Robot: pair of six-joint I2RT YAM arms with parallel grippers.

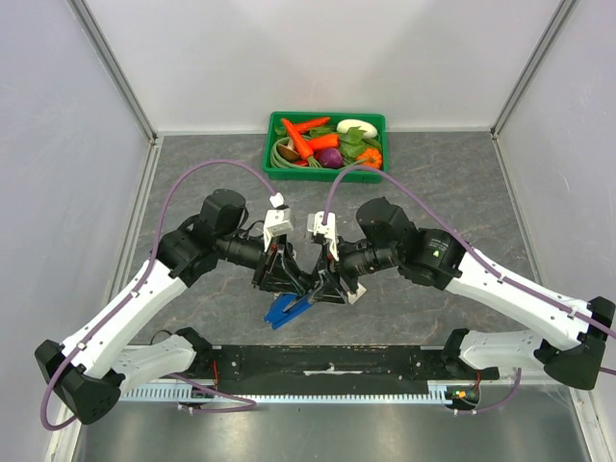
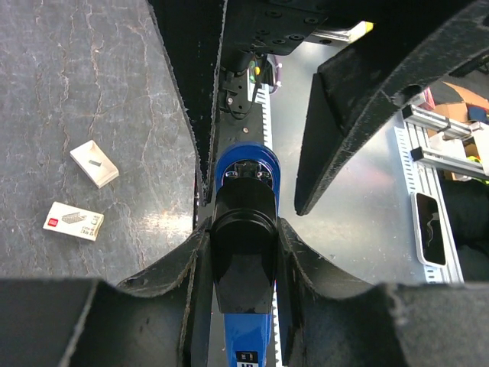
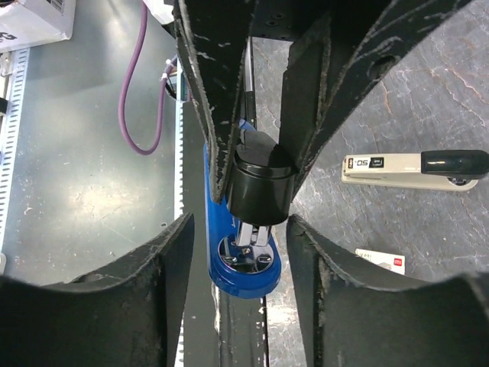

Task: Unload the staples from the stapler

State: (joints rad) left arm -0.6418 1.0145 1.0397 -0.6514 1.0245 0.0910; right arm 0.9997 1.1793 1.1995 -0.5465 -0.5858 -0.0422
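Note:
A blue stapler with a black top is held above the table's near edge, between the two grippers. My left gripper is shut on the stapler's black upper arm, its fingers pressing both sides. The blue base and its metal front end show beyond those fingers. My right gripper faces the left one. In the right wrist view it stands open, its fingers either side of the stapler's blue front end without touching. Metal staple-channel parts show under the black cap.
A beige stapler and a small staple box lie on the table near my right gripper. A white box lies to the right. A green basket of toy vegetables stands at the back.

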